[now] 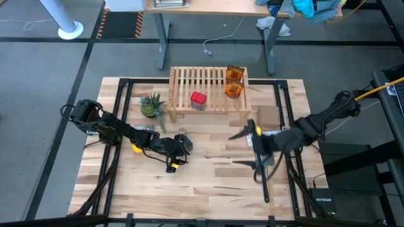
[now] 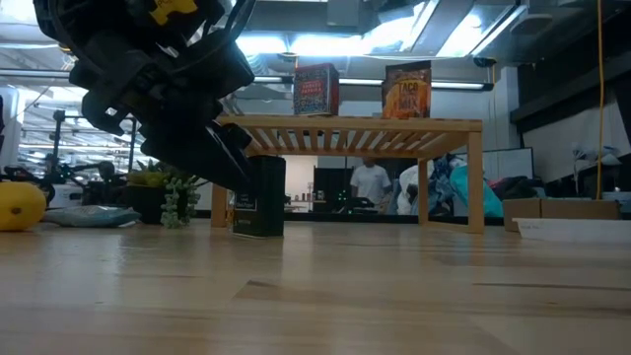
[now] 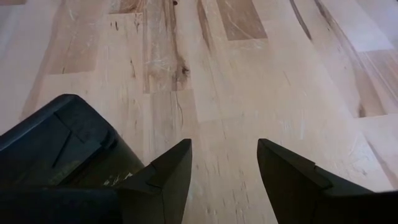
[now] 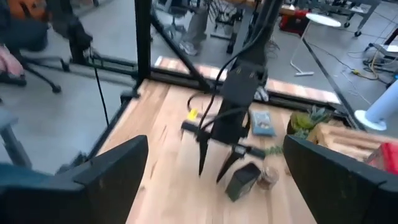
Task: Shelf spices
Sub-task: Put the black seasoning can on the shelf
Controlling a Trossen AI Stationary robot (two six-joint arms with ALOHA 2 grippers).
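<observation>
The light-wood shelf [image 1: 208, 89] stands at the far middle of the table. Two orange packets [image 1: 234, 81] and a red tin [image 1: 198, 99] stand on its slatted top; the tin [image 2: 315, 89] and a packet [image 2: 407, 91] also show in the low view. The dark grey box [image 2: 259, 195] stands upright on the table in front of the shelf, with a tiny clear jar [image 4: 268, 178] beside it. My left gripper [image 3: 224, 168] is open and low over the table, and the box [image 3: 56, 149] lies outside one finger. My right gripper [image 1: 243, 148] is wide open and empty, right of centre. My left gripper has nothing between its fingers. The outer side of one finger [image 3: 165, 177] stands close against the dark grey box's side [image 3: 109, 155]; I cannot tell whether it touches. The box stands on the table.
A small green potted plant [image 1: 153, 106] stands left of the shelf. A yellow round toy [image 2: 20, 205] lies on the left part of the table and a white ice-cube tray on the right part. Bare wood [image 1: 214, 189] stretches along the near edge.
</observation>
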